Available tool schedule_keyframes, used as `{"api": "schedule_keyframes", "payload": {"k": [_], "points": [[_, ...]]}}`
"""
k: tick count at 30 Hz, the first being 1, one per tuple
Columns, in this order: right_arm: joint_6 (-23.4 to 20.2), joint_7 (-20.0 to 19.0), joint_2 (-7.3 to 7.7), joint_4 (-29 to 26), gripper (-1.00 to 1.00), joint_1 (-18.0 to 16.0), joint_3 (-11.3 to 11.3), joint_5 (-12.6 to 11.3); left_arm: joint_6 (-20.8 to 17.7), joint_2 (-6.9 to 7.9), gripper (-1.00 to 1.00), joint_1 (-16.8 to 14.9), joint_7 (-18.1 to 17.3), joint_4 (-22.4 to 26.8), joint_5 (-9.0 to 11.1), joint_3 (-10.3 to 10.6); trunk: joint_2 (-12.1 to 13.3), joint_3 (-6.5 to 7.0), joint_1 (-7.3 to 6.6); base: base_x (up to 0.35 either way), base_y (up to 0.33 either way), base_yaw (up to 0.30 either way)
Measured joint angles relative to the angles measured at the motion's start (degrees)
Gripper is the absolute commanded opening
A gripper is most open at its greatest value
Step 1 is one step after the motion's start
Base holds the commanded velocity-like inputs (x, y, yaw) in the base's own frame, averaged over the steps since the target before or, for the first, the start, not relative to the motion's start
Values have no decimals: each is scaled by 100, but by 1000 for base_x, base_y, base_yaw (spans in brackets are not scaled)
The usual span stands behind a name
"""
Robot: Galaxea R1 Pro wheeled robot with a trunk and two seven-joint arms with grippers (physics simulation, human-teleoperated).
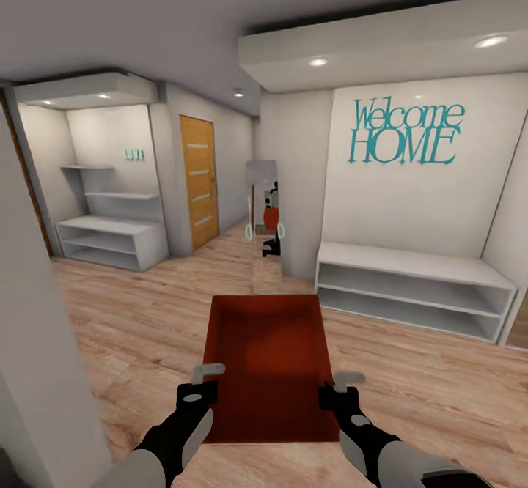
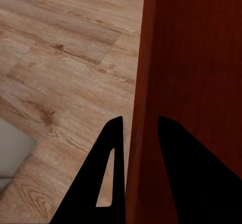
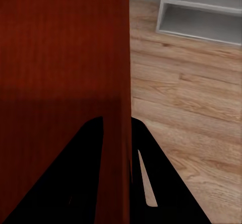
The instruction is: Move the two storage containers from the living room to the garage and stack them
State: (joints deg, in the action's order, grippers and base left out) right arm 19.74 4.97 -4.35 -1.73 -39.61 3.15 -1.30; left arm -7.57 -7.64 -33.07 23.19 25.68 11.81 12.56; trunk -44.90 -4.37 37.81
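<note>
Grippers on both arms clamp one red-orange, open-topped rectangular storage container (image 1: 268, 360), carried low in front of the robot above a light wood plank floor (image 1: 433, 378). The left gripper (image 1: 207, 379) pinches the container's left wall, one black finger (image 2: 113, 178) outside and the other inside, the thin wall between them. The right gripper (image 1: 345, 387) grips the right wall the same way (its outer finger (image 3: 146, 183) lies against the wall's outside face). Ahead stands a white wall with teal "Welcome HOME" lettering (image 1: 405, 133) above a low white open shelf bench (image 1: 414, 286). To the left are a wooden door (image 1: 199, 180) and more white shelves (image 1: 110, 239).
</note>
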Motion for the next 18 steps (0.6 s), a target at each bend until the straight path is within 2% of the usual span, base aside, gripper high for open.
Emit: {"api": "schedule_keyframes", "payload": {"k": [18], "points": [[0,2,0,0,-100,1,31,-34,0,0,-100,-1,-2,0,-1,-1,0,0,0,321,0,2]]}}
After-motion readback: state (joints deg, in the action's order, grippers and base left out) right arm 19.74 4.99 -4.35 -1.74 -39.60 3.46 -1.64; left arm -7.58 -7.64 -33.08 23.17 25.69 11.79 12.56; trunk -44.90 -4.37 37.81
